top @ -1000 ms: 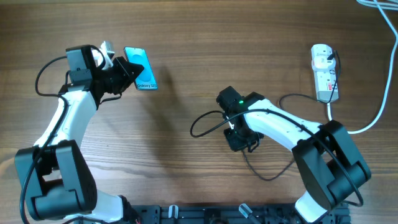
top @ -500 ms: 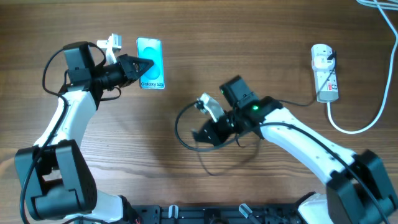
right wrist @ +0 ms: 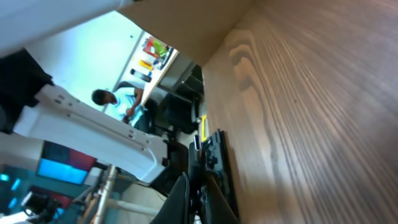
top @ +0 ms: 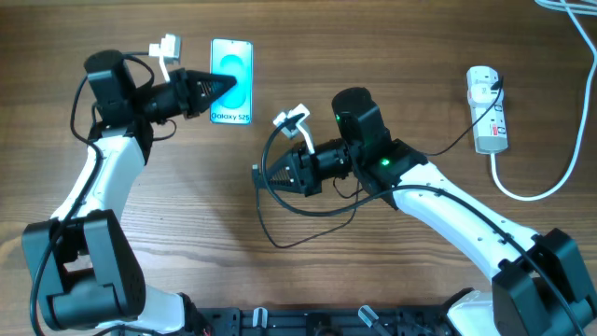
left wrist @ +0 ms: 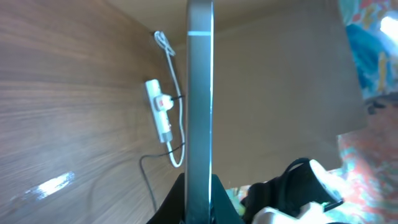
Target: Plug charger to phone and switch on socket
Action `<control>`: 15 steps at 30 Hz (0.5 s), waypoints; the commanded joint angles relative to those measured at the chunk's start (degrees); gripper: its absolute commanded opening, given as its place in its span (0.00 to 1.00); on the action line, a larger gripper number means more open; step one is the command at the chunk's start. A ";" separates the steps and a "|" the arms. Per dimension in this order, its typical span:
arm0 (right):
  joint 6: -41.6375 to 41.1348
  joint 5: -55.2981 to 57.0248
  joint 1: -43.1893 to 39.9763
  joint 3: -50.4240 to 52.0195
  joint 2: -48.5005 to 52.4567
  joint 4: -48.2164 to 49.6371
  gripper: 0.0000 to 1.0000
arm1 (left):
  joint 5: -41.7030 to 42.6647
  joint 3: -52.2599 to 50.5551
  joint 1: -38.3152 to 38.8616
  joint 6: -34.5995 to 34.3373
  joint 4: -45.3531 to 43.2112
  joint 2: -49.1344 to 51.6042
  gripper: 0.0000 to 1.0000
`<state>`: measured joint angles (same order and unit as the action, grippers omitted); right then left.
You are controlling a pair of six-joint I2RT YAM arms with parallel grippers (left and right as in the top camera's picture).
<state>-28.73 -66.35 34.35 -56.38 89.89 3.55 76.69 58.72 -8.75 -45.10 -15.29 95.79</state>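
Observation:
The phone [top: 233, 75] shows its turquoise screen to the overhead camera at the back left. My left gripper [top: 216, 87] is shut on its left edge. In the left wrist view the phone [left wrist: 200, 93] is edge-on, clamped between the fingers [left wrist: 180, 202]. My right gripper [top: 269, 173] points left near the table's middle, shut on the charger [top: 308, 210] close to its connector tip. The black cable loops below the gripper and runs right to the socket [top: 487, 112]. In the right wrist view the charger [right wrist: 198, 171] is a thin dark piece between the fingertips. The socket [left wrist: 160, 112] also shows in the left wrist view.
A thick white cord [top: 569, 140] curves from the socket along the table's right edge. The black bases of both arms stand at the front edge [top: 298, 322]. Bare wood separates the phone from the right gripper.
The left gripper has carried the phone right and toward the back, straightening it. The right gripper has swung left and up with the charger, drawing its loop along.

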 commanded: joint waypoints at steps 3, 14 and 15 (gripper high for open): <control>-5.86 4.33 0.17 -0.11 0.00 1.40 0.04 | 2.51 0.37 2.62 -18.88 -10.62 -1.14 0.04; -13.92 3.37 -1.20 -0.13 0.66 19.58 0.04 | 2.78 0.37 5.66 -42.86 -34.03 -1.51 0.04; -13.92 3.34 -1.68 -0.11 0.66 19.61 0.04 | 2.78 0.37 5.77 -44.37 -35.15 -1.53 0.04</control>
<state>-39.99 -63.16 34.04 -56.27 90.00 22.39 78.78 58.72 -3.05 -79.55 -47.64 95.72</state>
